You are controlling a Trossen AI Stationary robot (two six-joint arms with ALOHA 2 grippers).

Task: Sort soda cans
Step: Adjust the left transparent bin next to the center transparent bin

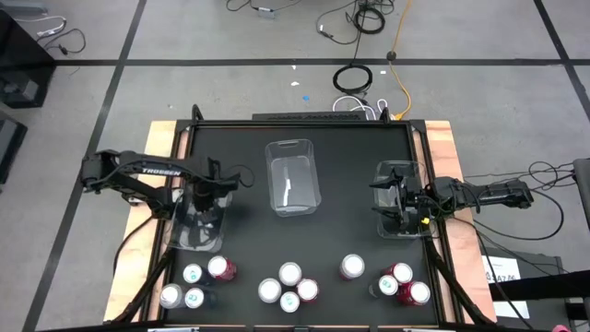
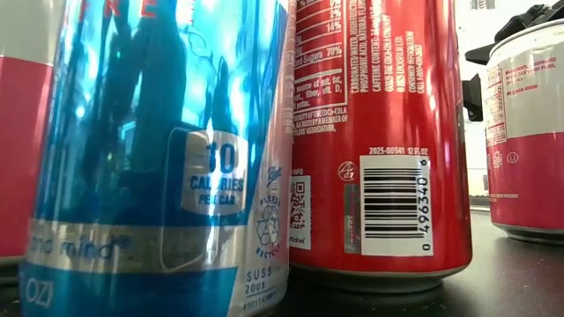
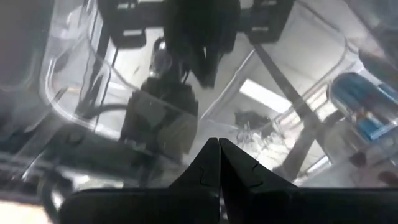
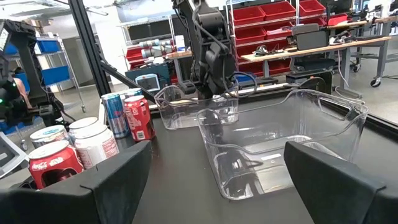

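Spanning most of the high view: black table (image 1: 240, 166), three clear bins lying on it. Middle bin (image 1: 293, 175) sitting near centre; left bin (image 1: 195, 226) at nine o'clock; right bin (image 1: 402, 198) at three o'clock.

Hanging over the left bin: left gripper (image 1: 203, 195), fingers (image 3: 219, 163) pressing together, nothing between them, seen in the left wrist view, pointing down into the clear plastic. Hovering at the right bin: right gripper (image 4: 217, 163), fingers (image 4: 118, 171) standing wide apart, holding nothing, bin wall (image 4: 280, 134) lying just ahead.

Clustering along the six o'clock edge: cans, twelve counting from above. Four at seven o'clock (image 1: 194, 274), four at six o'clock (image 1: 289, 273), one alone (image 1: 351, 266) just right of those, three at five o'clock (image 1: 403, 273).

Showing only tops from above; filling the low view instead: a blue can (image 2: 150, 150), a red can (image 2: 379, 132) beside it, a pink-and-white can (image 2: 529, 132) further right. Labels legible here.
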